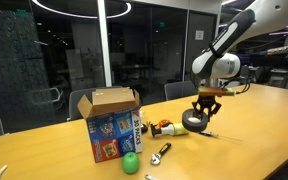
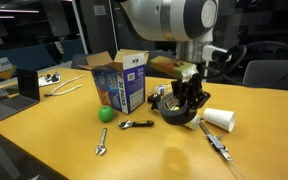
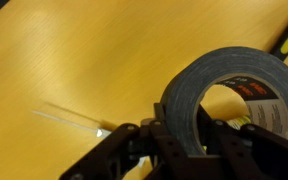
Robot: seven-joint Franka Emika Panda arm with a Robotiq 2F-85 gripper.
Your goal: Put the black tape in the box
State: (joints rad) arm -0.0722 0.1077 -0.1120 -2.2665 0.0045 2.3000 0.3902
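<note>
The black tape (image 3: 229, 95) is a thick black ring with a hollow centre. In the wrist view it stands tilted between my fingers. My gripper (image 3: 184, 140) is shut on one wall of the ring, one finger inside the hole and one outside. In both exterior views the gripper (image 1: 206, 110) (image 2: 187, 100) holds the tape (image 1: 193, 122) (image 2: 176, 113) clear above the table. The box (image 1: 109, 125) (image 2: 121, 80), a cardboard carton with blue printed sides and open flaps, stands upright well to the side of the tape.
A green ball (image 1: 131, 162) (image 2: 106, 114) lies in front of the box. Small tools (image 1: 161, 152) (image 2: 136, 124) (image 2: 101, 148) (image 2: 216, 142) lie scattered on the wooden table. A white cup (image 2: 219, 119) lies beside the tape, and an orange item (image 1: 165, 127) lies between tape and box.
</note>
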